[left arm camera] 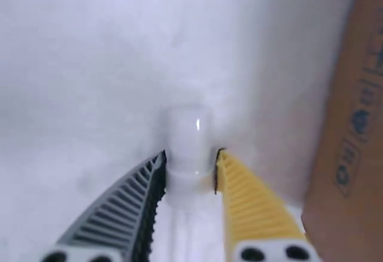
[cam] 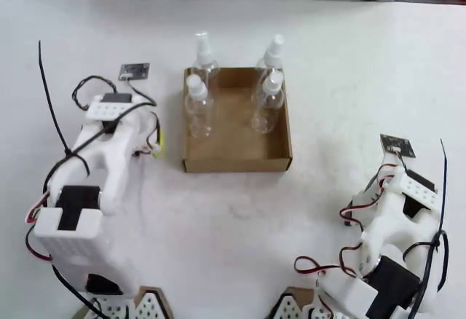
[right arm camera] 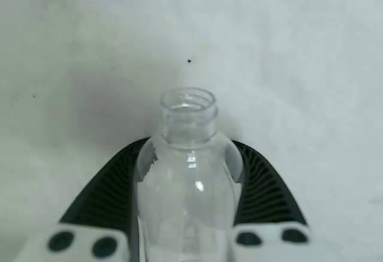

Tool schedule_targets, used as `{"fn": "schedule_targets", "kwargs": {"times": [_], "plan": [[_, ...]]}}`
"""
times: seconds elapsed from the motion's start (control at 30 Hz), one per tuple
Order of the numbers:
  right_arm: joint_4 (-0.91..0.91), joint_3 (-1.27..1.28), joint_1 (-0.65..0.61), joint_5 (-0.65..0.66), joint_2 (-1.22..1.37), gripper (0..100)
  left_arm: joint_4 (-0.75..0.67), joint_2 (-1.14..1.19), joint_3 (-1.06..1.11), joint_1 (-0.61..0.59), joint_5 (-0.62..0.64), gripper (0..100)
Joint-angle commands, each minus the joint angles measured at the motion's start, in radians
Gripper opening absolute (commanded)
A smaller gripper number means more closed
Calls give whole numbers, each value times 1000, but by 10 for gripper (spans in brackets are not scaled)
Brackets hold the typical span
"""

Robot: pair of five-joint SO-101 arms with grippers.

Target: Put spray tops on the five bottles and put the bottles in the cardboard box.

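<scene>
Four capped bottles (cam: 198,104), one uncapped bottle (right arm camera: 188,172)

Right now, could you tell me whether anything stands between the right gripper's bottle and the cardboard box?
Nothing visible does: bare table lies between the bottle in the right gripper and the cardboard box, whose near part is free; four capped bottles stand at its far side.

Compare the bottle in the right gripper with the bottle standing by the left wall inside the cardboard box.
The held bottle has a bare, open neck; the boxed bottle wears a white spray top. The held bottle sits between the fingers of the right gripper; the boxed bottle stands upright in the cardboard box, with nothing gripping it. Both are clear and look empty.
</scene>
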Motion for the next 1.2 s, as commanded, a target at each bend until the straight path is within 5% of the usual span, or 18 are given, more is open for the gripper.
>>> {"fn": "schedule_targets", "kwargs": {"times": [0.0,0.43,0.77,1.17], "plan": [[-12,0,10,3,-41,16,-18,-28,2,5,-2,45],[73,-180,-12,5,-165,16,-213,-325,253,4,-72,46],[188,-103,-18,2,-538,16,-305,-507,387,-30,-71,48],[-549,367,-165,2,-1001,16,-241,-518,267,-39,-69,46]]}}
